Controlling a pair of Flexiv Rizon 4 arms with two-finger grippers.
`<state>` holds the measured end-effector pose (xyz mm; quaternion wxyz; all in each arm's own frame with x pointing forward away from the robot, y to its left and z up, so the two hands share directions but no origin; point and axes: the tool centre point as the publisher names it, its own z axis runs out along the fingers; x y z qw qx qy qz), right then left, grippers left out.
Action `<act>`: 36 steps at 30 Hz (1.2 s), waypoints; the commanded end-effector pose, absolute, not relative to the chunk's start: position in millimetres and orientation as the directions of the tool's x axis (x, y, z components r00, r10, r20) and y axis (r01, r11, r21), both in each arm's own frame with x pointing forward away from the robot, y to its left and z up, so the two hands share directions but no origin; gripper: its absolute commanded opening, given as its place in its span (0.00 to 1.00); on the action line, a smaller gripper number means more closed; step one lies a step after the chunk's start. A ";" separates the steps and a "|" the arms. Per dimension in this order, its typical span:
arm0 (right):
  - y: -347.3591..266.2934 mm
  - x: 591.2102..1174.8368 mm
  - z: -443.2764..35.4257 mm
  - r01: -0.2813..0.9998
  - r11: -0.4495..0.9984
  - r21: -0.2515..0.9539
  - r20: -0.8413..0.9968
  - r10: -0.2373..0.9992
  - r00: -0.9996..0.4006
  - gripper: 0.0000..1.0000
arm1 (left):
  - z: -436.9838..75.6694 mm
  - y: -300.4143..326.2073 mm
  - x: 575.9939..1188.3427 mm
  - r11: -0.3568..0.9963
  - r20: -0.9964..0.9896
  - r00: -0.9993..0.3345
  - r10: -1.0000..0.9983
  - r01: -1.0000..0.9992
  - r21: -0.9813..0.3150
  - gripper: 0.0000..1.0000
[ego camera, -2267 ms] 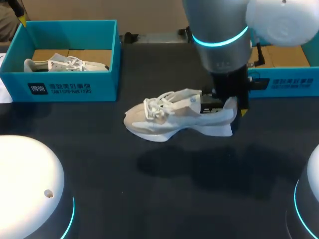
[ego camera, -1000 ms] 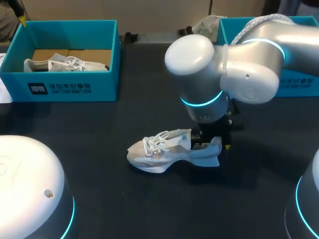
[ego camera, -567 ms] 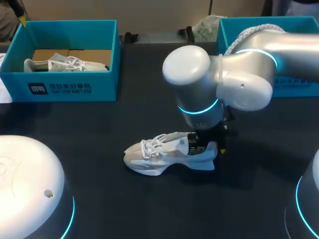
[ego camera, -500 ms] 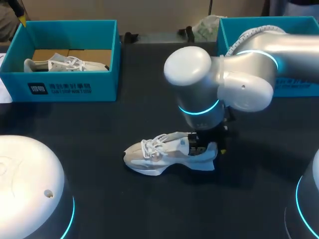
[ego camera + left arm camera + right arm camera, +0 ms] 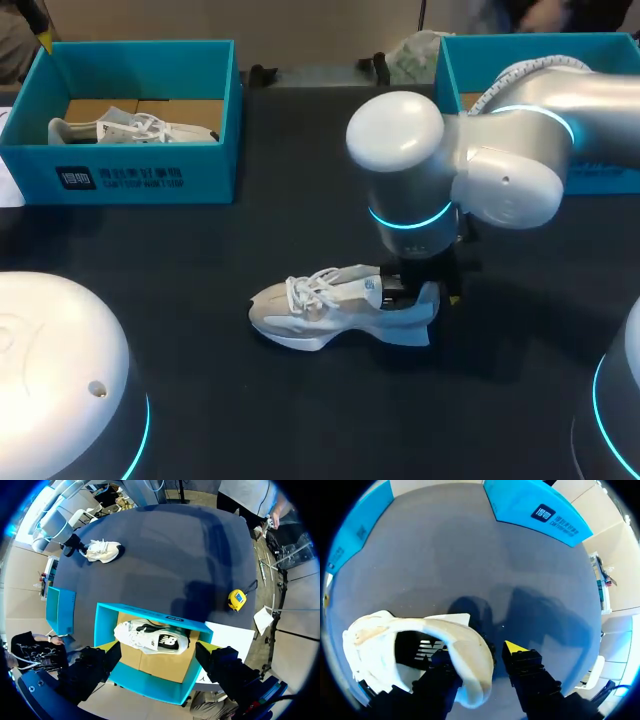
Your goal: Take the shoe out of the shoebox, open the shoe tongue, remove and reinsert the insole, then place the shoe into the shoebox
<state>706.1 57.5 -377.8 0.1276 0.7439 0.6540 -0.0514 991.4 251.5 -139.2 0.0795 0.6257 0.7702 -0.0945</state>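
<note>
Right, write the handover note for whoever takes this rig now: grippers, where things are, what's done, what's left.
Left gripper: open, empty, high over the left shoebox, which holds a second shoe.
Right gripper: down at the heel of the shoe; it is opening to let go.
Shoe: upright on the table, out in front of the two boxes, toe toward the left arm's side. The right shoebox is behind the right arm.
Done: shoe is out of the box.
Left: open the tongue, insole out and back in, shoe back into the shoebox.
</note>
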 end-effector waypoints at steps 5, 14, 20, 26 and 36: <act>57.8 700.1 -341.0 0.991 -0.030 0.130 -0.188 0.981 0.054 0.51 | -138.7 251.2 990.5 0.200 -0.238 -0.205 0.949 0.979 -0.044 1.00; 71.5 697.9 -300.4 0.971 0.216 0.105 -0.209 0.959 -0.191 1.00 | -138.7 251.2 990.5 0.200 -0.238 -0.205 0.949 0.979 -0.044 1.00; 77.2 698.0 -273.5 0.903 0.417 0.105 -0.214 0.896 -0.389 1.00 | -138.7 251.2 990.5 0.200 -0.238 -0.205 0.949 0.979 -0.044 1.00; 83.9 694.3 -250.4 0.716 0.683 0.144 -0.206 0.728 -0.653 1.00 | -138.7 251.2 990.5 0.200 -0.238 -0.205 0.949 0.979 -0.044 1.00; 86.0 694.9 -237.9 0.447 0.889 0.099 -0.249 0.457 -0.854 1.00 | -138.7 251.2 990.5 0.200 -0.238 -0.205 0.949 0.979 -0.044 1.00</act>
